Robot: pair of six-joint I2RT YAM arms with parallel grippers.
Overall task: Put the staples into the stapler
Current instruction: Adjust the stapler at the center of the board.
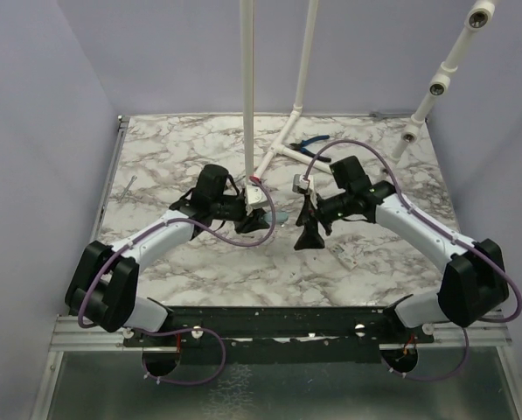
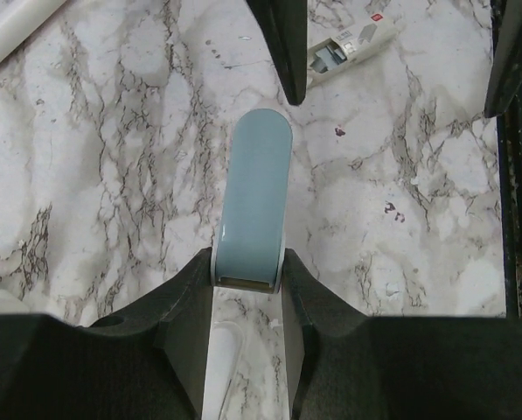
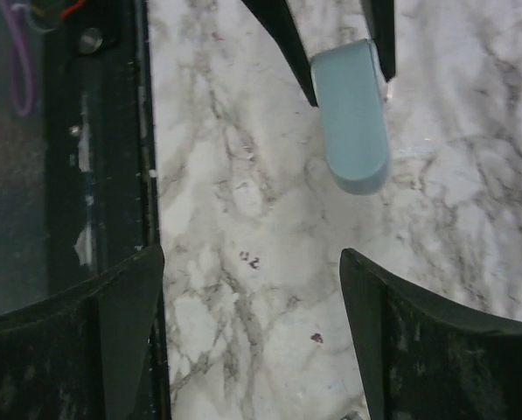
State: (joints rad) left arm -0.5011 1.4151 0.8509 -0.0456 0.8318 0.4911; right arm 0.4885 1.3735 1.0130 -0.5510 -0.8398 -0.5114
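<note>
Left wrist view: the left gripper [image 2: 249,262] is clamped on the rear end of the stapler [image 2: 254,197]. The pale blue-green body sticks out forward from between the pads, with its rounded nose free and its cover down. Seen from above, the stapler is held near the middle of the desk [image 1: 173,166], well above the marble. The right gripper [image 3: 250,262] faces it from the other side with its jaws spread wide and nothing between them, and the stapler's nose lies just beyond its fingertips. A small white packet [image 2: 348,42], probably the staples, lies on the desk nearer the front edge, just to the right of the right gripper's fingers.

Judging from this, loading has not begun, since the cover is shut and no staples are held.

- **Pivoting:** The stapler is pinched at one end only and its shell looks glossy. A push or pull on the nose could swing it in the pads or slide it out.
- **Knocking:** The right jaws are wide and close, so a slightly off approach could knock the nose sideways instead of catching the cover.
- **Packet:** It is small and flat, so a low grab could shove it toward the front edge or spill what it holds.
</note>
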